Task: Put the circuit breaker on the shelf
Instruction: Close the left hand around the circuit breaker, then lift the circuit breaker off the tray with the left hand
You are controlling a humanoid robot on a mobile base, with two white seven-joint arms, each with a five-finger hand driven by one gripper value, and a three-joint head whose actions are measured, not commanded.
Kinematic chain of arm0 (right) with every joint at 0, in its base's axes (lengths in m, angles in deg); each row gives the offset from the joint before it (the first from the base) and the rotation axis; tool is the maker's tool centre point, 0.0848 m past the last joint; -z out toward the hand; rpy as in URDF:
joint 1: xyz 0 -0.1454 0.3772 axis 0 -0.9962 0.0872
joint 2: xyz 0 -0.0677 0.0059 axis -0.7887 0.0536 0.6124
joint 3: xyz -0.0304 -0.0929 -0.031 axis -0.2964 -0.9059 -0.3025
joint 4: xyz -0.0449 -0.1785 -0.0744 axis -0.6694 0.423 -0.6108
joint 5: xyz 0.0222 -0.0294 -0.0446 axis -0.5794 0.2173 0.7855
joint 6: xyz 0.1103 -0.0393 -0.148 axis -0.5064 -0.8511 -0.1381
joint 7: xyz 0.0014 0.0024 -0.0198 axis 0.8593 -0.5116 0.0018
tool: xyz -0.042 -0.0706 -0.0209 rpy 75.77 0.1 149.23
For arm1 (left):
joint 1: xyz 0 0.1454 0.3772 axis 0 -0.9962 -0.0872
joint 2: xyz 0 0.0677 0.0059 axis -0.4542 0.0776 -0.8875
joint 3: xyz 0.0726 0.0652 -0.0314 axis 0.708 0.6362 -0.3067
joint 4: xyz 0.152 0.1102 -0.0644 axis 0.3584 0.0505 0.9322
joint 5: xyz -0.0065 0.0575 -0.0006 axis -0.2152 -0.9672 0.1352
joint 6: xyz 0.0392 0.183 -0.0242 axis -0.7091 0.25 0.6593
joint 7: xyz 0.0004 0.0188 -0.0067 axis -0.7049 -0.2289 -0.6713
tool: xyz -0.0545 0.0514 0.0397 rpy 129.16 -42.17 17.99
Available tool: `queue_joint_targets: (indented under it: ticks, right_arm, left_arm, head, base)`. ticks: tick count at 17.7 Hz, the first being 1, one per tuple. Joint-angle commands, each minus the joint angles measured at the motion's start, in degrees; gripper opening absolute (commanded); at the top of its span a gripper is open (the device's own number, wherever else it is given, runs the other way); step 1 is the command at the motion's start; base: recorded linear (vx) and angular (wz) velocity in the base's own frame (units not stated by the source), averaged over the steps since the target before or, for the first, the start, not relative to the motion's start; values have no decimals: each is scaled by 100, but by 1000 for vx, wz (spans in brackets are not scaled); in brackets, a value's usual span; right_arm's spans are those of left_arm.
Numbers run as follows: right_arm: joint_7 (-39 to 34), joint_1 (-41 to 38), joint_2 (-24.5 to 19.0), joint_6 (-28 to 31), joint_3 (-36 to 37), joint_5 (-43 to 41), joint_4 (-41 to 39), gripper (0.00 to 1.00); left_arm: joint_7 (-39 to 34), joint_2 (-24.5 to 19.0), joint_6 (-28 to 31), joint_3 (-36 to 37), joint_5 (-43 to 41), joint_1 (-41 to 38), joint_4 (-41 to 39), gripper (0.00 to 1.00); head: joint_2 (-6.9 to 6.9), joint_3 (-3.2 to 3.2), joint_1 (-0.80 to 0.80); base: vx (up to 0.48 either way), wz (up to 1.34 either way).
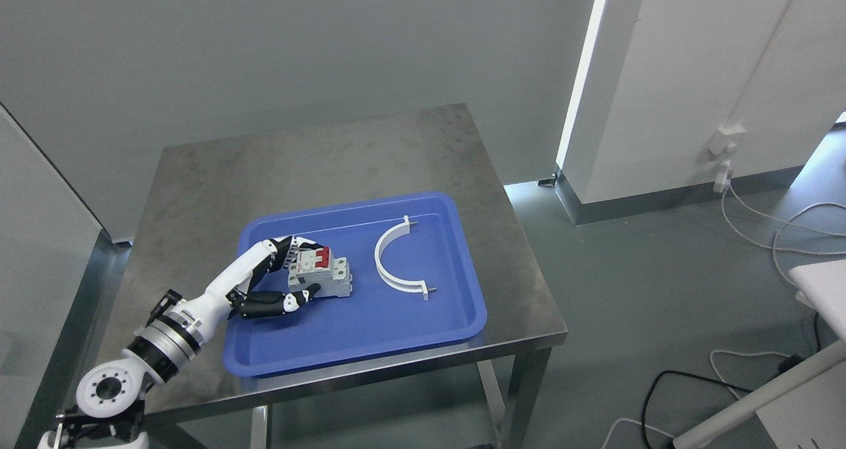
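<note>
A grey circuit breaker (324, 272) with red switches sits in the left half of a blue tray (410, 323) on a steel table. My left hand (301, 272) reaches in from the lower left. Its fingers (301, 245) curl over the breaker's far side and the thumb presses its near side, so the hand is shut on it. The breaker still rests on the tray floor. My right arm is out of the picture. No shelf shows in this view.
A white curved bracket (396, 264) lies in the tray's right half. The steel table (317, 158) has bare surface behind the tray. White walls, cables on the floor (760, 217) and a white table corner (823, 284) stand to the right.
</note>
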Motion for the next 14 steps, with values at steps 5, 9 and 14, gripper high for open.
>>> queue_joint_targets:
  ticks: [5,9,14]
  right_arm:
    - [-4,-1,100,-2,0,0,0,100]
    - [-4,-1,100,-2,0,0,0,100]
    - [-4,-1,100,-2,0,0,0,100]
  left_arm:
    - [-815,1155,-1162,-2193,918,572,64,11]
    - [-2383,1155,-2141,-1932,1006,35,143,13]
    - [-3184,1155,-2827,-1483,1244,-598,152,14]
  head:
    - [0,0,0]
    - [0,0,0]
    - [0,0,0]
  base:
    - [-14,-24]
    - [-91,-5]
    - [-212,52]
